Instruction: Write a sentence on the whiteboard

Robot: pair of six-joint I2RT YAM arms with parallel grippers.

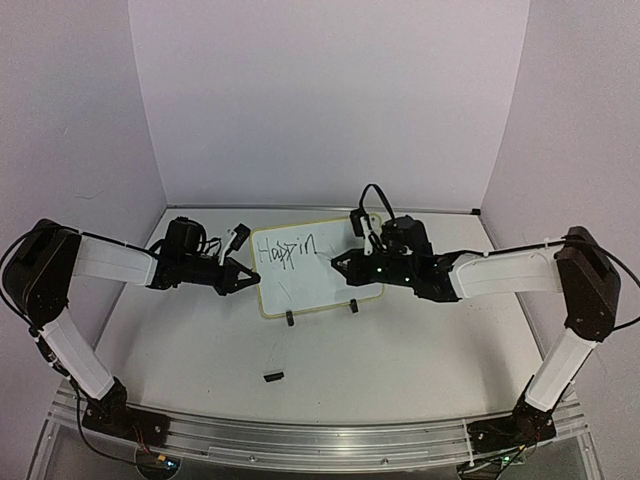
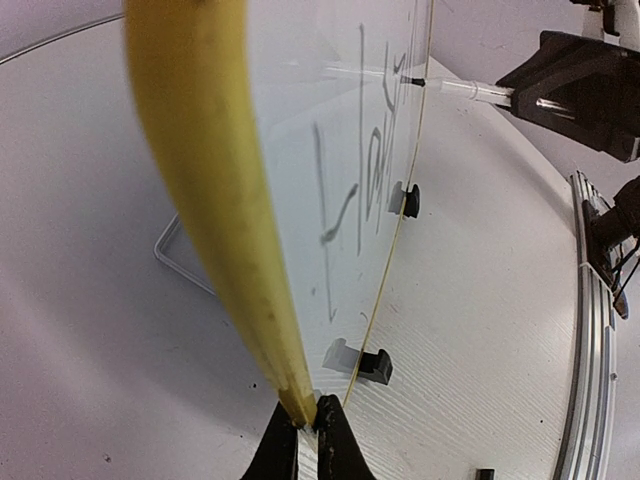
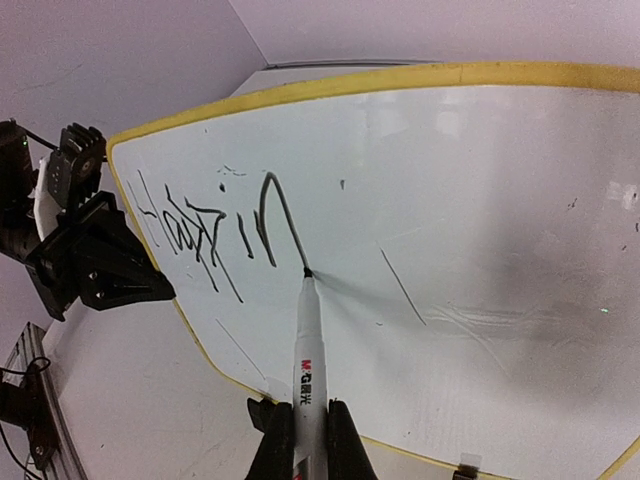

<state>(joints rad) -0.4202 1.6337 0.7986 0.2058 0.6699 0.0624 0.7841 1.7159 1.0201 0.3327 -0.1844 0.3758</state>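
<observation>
- Handwriting in thin black marker strokes [image 1: 285,250] is reading "Happin" in the top view, on the small rectangular whiteboard with a pale yellow rim [image 1: 320,288]. The board is sitting mid-table on black clip feet, and the sentence is only beginning.
- In the left wrist view, the left gripper [image 2: 308,418] is pinching the board's yellow edge with closed fingers, bracing it. That hold should be resisting the pen's push.
- In the right wrist view, the right gripper [image 3: 308,425] is clamping a white-barrelled marker pen [image 3: 308,340], whose tip is touching the board at the last stroke's end. The step is calling for light, even pressure and level letter spacing.
</observation>
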